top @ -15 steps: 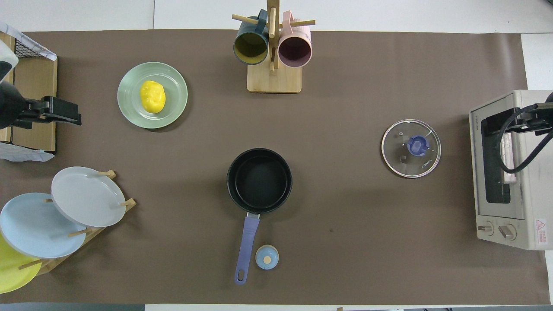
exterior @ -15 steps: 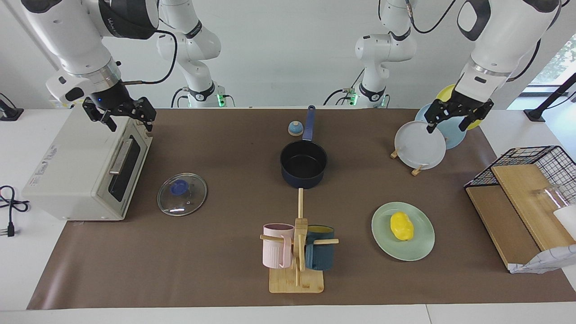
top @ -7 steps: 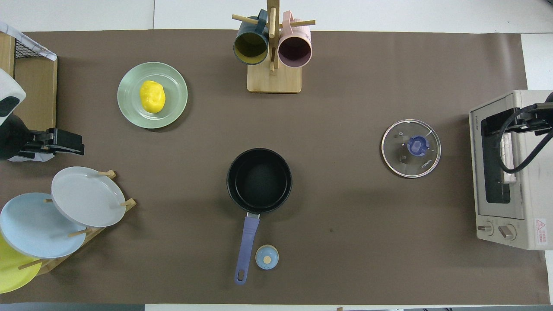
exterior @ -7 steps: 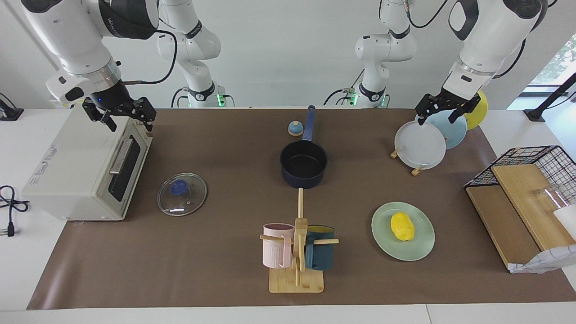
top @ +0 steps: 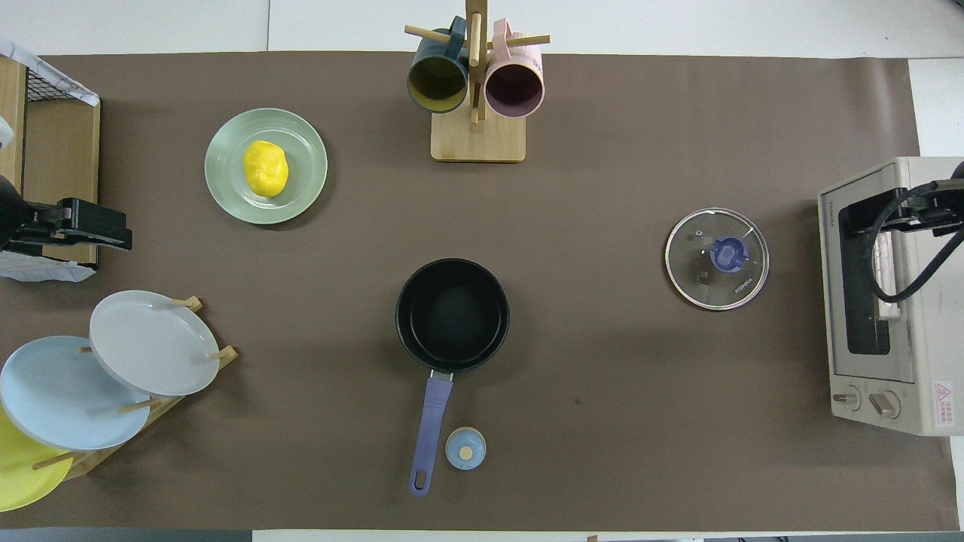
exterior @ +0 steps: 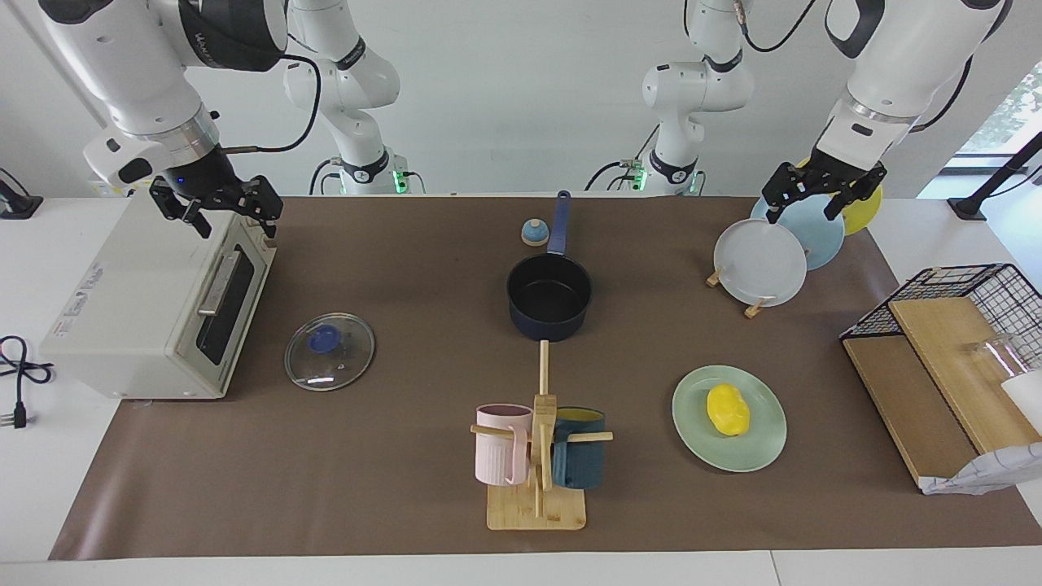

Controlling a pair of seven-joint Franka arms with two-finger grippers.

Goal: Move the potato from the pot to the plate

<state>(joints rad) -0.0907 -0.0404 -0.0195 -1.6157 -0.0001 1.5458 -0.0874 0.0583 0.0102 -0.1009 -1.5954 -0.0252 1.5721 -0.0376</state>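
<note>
The yellow potato (exterior: 727, 409) (top: 265, 168) lies on the mint-green plate (exterior: 762, 443) (top: 303, 190), farther from the robots than the pot, toward the left arm's end. The navy pot (exterior: 549, 297) (top: 452, 315) stands mid-table, empty, its blue handle pointing toward the robots. My left gripper (exterior: 803, 209) (top: 113, 229) is open and empty, up in the air over the plate rack. My right gripper (exterior: 234, 221) (top: 851, 218) is open and empty and waits over the toaster oven.
A plate rack (exterior: 759, 262) (top: 154, 342) holds white, light blue and yellow plates. A toaster oven (exterior: 146, 301) (top: 889, 301), a glass lid (exterior: 329, 351) (top: 716, 258), a mug tree (exterior: 537, 456) (top: 477, 83), a small blue knob (exterior: 534, 233) and a wire basket with boards (exterior: 952, 342) stand around.
My left gripper has risen and drifted a little above the plate rack, away from the plate with the potato. The right arm, potato and pot have not moved.
</note>
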